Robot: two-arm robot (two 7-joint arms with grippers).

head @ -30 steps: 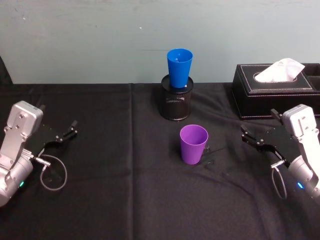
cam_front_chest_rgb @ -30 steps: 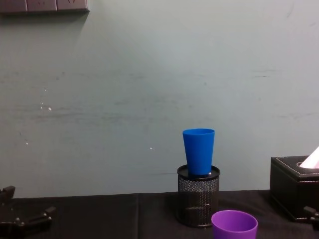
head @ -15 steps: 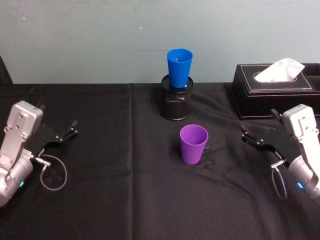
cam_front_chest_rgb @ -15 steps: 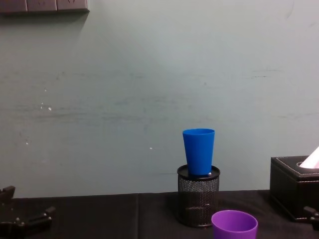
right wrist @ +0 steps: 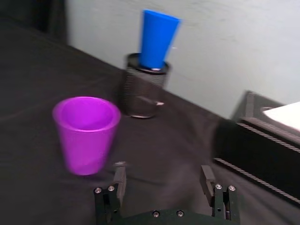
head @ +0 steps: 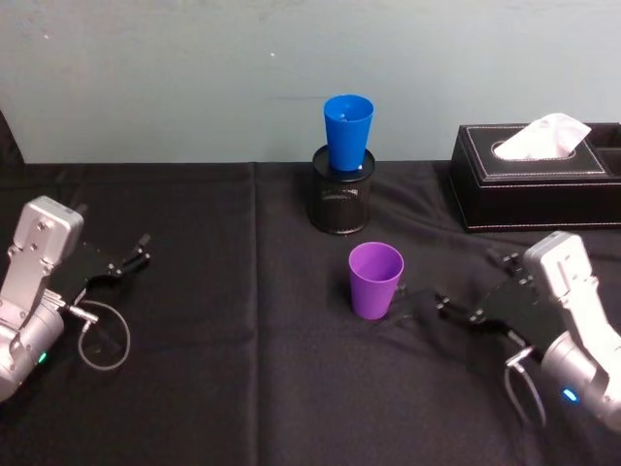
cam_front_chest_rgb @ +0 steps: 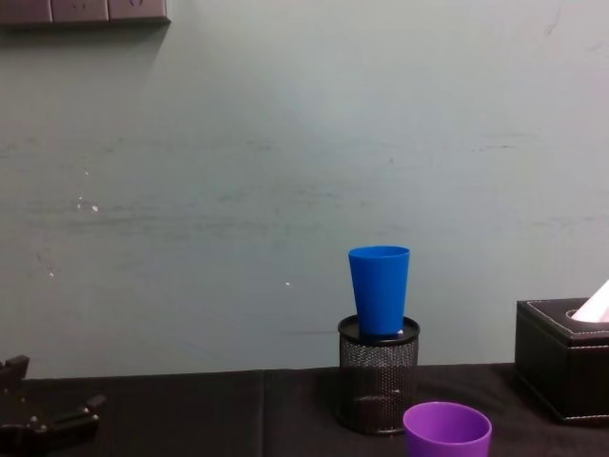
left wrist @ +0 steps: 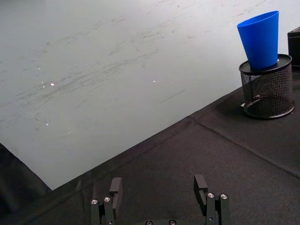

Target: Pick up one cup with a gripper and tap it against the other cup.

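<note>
The purple cup (head: pixel 375 280) stands upright in the middle of the black table (head: pixel 243 388). It looks light, smooth and a bit slippery, so a soft squeeze on its middle should hold it. The right gripper (right wrist: pixel 162 180) is near it, wide open and empty. The blue cup (head: pixel 348 131) stands behind on a mesh pot (head: pixel 341 202) and may tip easily. There is free room between the cups. The left gripper (left wrist: pixel 158 187) rests open far left.

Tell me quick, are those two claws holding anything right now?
Left gripper: open, holding nothing.
Right gripper: open, holding nothing, close to the purple cup.
</note>
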